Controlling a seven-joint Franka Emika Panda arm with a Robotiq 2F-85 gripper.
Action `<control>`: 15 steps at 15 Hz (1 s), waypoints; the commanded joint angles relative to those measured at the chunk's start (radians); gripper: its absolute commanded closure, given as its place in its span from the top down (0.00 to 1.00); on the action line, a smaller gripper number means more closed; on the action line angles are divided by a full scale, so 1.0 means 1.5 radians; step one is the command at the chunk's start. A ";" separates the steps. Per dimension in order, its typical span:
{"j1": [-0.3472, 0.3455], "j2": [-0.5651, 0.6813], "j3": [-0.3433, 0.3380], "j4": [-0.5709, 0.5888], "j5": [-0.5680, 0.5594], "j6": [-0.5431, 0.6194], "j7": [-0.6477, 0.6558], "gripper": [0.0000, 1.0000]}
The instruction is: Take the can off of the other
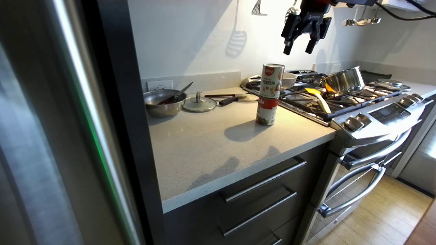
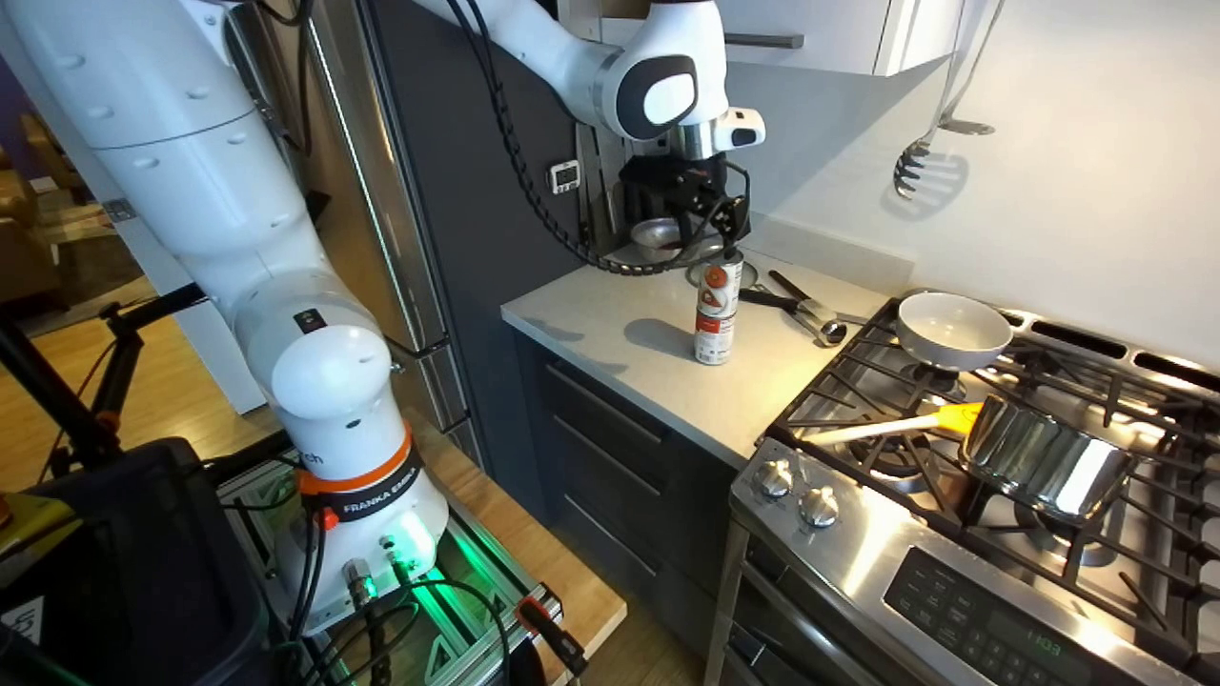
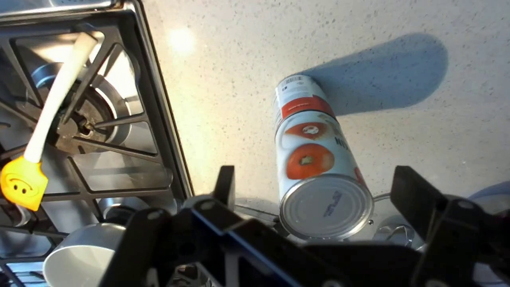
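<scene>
The can, with a silver lid and a white pumpkin label, stands upright on the other, a tin with a red band and white label on the counter. Both also show in an exterior view, the can above the other. In the wrist view, the can's lid faces the camera, and the other is partly hidden behind it. My gripper is open and empty, above the stack. In the wrist view, its fingers stand apart on either side of the can, not touching it.
A metal bowl, a glass lid and utensils lie at the back of the counter. The stove beside it holds a white bowl, a steel pot and a yellow spatula.
</scene>
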 commanded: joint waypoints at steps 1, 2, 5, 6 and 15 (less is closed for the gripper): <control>0.002 0.081 0.007 0.075 0.008 -0.021 -0.025 1.00; 0.002 0.097 0.009 0.090 0.006 -0.024 -0.028 1.00; 0.001 0.135 0.019 0.130 0.018 -0.035 -0.050 1.00; 0.000 0.145 0.023 0.142 0.026 -0.042 -0.062 1.00; -0.010 0.205 0.033 0.210 0.024 -0.096 -0.089 1.00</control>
